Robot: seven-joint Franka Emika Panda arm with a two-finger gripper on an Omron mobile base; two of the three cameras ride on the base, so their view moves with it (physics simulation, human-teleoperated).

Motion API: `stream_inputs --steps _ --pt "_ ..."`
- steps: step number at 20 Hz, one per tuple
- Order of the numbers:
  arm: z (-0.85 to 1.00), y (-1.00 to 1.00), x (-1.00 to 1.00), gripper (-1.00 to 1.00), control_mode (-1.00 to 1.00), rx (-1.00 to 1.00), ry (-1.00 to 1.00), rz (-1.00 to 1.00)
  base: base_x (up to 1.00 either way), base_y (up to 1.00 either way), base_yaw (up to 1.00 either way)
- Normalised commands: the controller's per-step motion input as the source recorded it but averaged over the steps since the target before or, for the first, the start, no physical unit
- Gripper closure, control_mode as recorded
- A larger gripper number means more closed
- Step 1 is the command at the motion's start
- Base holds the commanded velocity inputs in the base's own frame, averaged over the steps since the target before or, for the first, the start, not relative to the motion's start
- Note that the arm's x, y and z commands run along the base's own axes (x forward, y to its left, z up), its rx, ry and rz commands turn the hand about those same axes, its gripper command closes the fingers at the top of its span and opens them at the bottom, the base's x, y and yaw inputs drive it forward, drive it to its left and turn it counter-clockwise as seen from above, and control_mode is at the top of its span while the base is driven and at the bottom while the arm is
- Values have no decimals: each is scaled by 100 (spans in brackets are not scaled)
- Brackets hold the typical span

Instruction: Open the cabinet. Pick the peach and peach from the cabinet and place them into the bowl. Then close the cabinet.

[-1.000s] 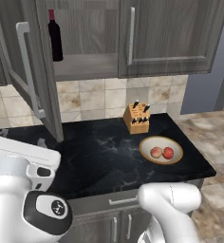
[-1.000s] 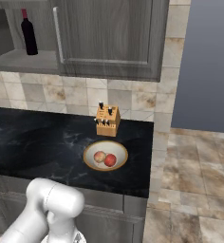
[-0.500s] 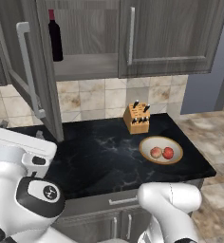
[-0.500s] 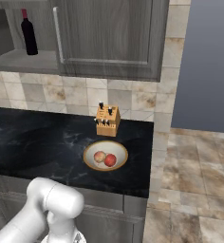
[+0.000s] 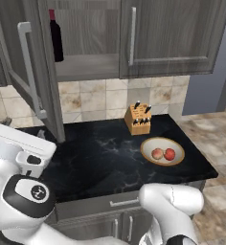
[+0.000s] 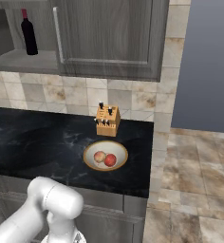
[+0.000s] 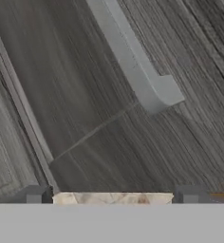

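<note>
The cabinet (image 5: 172, 33) (image 6: 109, 38) has its left door (image 5: 19, 57) swung open and its right door closed. In the hand view my gripper (image 7: 113, 195) is open, its fingertips (image 7: 35, 194) wide apart and close to the open door's wood panel, just below the lower end of its silver bar handle (image 7: 133, 61). Nothing is between the fingers. The bowl (image 5: 163, 142) (image 6: 88, 156) sits on the black counter right of the knife block. Inside it are a paler peach (image 5: 157, 153) (image 6: 100, 156) and a red-orange peach (image 5: 169, 154) (image 6: 110, 160).
A dark wine bottle (image 5: 56, 36) (image 6: 28, 33) stands on the open cabinet's shelf. A wooden knife block (image 5: 140, 119) (image 6: 107, 121) sits by the tiled wall. The black counter (image 5: 100, 158) ends at the right, with tiled floor (image 6: 194, 190) beyond.
My arm has lifted the hand a little toward the open left door. The bowl, peaches and doors have stayed where they were.
</note>
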Motion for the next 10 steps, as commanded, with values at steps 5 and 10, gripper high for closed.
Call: stream_inputs --steps 5,10 --pt "-1 0 64 -100 -100 0 0 -11 0 0 0" --pt "0 0 55 -100 -100 0 0 -11 0 0 0"
